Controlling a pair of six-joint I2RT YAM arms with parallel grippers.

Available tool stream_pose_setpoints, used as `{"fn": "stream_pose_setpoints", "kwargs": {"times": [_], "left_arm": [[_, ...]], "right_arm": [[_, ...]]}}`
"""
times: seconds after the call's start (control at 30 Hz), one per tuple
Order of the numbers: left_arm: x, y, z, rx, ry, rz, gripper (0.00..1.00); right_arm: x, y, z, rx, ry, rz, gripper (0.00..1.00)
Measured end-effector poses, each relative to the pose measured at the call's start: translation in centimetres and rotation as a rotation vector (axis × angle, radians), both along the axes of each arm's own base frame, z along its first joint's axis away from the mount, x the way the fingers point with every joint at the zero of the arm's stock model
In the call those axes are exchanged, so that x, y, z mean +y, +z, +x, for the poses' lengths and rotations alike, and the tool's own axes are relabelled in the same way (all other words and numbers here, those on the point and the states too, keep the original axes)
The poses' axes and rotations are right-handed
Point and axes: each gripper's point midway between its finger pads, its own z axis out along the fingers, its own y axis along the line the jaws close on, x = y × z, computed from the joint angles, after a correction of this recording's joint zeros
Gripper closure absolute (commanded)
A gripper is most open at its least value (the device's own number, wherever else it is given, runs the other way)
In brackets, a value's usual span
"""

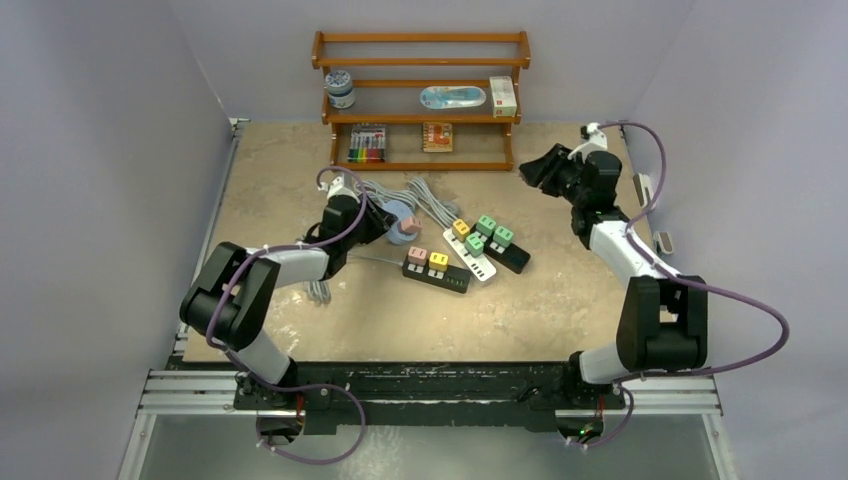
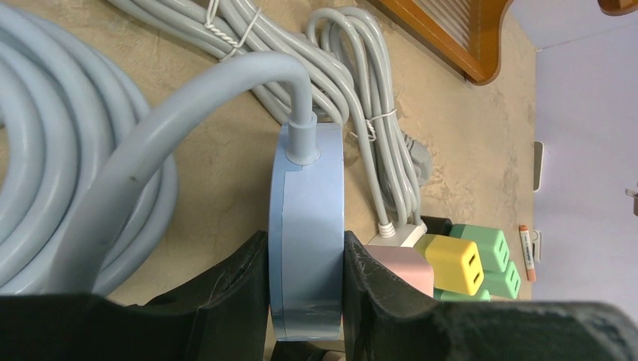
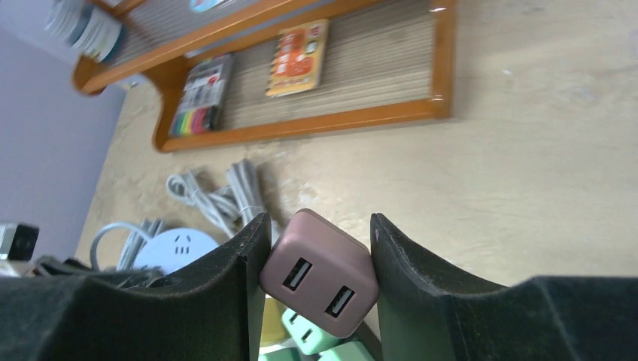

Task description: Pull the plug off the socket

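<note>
My left gripper (image 1: 387,222) (image 2: 307,252) is shut on a round pale-blue socket (image 1: 404,226) (image 2: 308,218), gripped edge-on, with its thick grey cord (image 2: 188,98) curving away. My right gripper (image 1: 532,170) (image 3: 317,223) is raised over the table's back right, well away from the socket. It is shut on a mauve cube plug (image 3: 320,274) with two USB ports facing the camera. The plug is clear of the socket, which still has another plug, a pink one, in it.
A black power strip (image 1: 436,270) carries a pink and a yellow plug. A white strip (image 1: 470,252) and another black strip (image 1: 507,252) carry yellow and green plugs. Bundled grey cables (image 1: 425,198) lie behind them. A wooden shelf (image 1: 420,62) stands at the back.
</note>
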Motion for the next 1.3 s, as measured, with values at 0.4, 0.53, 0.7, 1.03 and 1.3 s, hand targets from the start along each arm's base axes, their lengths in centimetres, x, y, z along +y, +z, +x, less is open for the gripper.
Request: {"fn": "stream_pose_setpoints", "kwargs": {"times": [0.4,0.53,0.7,1.03,1.3], "left_arm": [[-0.1,0.0,0.0,0.019,-0.011,0.016,1.00],[0.1,0.2,0.0,0.025,-0.008,0.037,1.00],[0.2,0.1,0.1,0.028,-0.006,0.041,1.00],[0.5,0.1,0.0,0.027,0.002,0.056,1.00],[0.2,1.2,0.1,0.041,-0.128,0.169,1.00]], "right_arm": [[-8.6,-5.5,2.0,0.142,-0.163,0.299,0.99],[-9.9,-9.1,1.8,0.257,-0.204,0.346,0.79],[-9.6,-10.4,1.4,0.320,-0.218,0.385,0.63],[-10.4,-12.3,1.2,0.389,-0.284,0.452,0.27],[-11.8,-9.7,1.5,0.306,-0.355,0.411,0.01]]}}
